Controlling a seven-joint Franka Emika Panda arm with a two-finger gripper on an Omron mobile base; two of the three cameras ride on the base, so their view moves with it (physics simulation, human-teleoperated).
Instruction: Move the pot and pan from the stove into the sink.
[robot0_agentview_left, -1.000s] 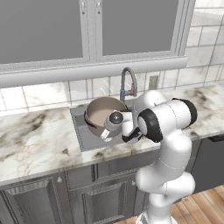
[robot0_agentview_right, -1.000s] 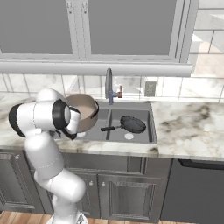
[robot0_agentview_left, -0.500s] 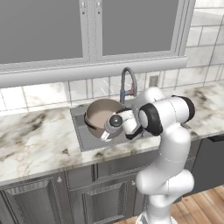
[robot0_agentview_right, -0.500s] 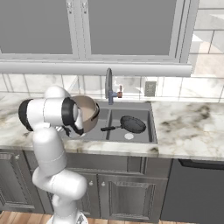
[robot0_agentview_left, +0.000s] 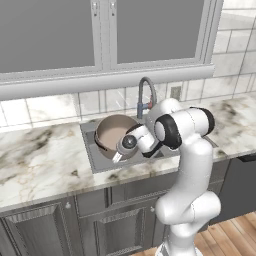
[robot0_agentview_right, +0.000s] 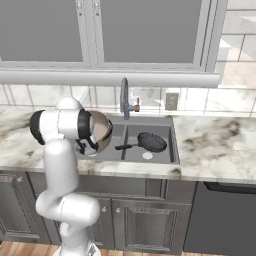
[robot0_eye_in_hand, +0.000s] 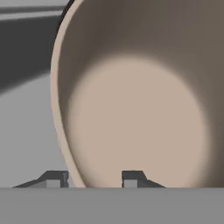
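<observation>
The tool (robot0_eye_in_hand: 92, 178) was open around the rim of the large tan metallic pot (robot0_agentview_left: 114, 134), tilted over the grey double-basin sink (robot0_agentview_right: 170, 150), so it should have been lowered level before release, clear of the small dark frying pan (robot0_agentview_right: 151, 142).

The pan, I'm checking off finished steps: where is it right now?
The pan lies flat in the sink's right basin in the right base view, handle pointing left toward the divider, right of the faucet.

Even, soft rendered light, no glare. Pot (robot0_eye_in_hand: 140, 109) interior ahead of the claw (robot0_eye_in_hand: 94, 178) has a pale centre shading darker toward the rim, possibly from overhead light. Hand view soft, slightly blurred; base views sharper.
</observation>
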